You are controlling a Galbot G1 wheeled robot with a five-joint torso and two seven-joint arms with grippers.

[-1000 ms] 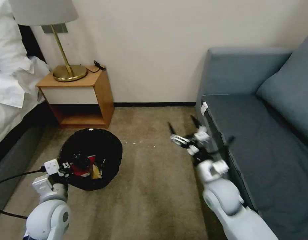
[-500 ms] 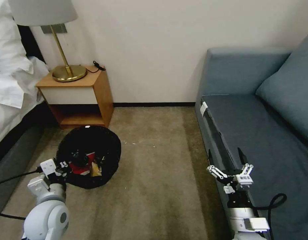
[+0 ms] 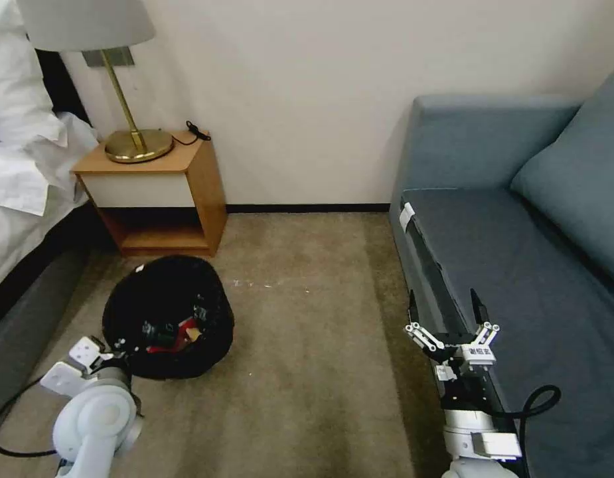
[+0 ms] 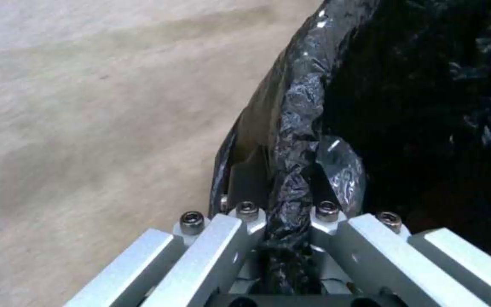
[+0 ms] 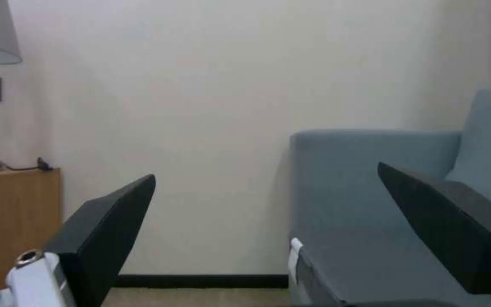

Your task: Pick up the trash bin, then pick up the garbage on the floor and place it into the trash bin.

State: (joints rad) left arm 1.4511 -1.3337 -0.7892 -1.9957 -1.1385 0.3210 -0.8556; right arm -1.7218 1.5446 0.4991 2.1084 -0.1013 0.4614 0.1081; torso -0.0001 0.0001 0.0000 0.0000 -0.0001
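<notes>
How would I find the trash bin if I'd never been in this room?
Look at the wooden nightstand with the brass lamp beside the bed. Just in front of it is the trash bin, gripped at its rim by the left gripper. It's the round thing lined with crinkly black plastic.
</notes>
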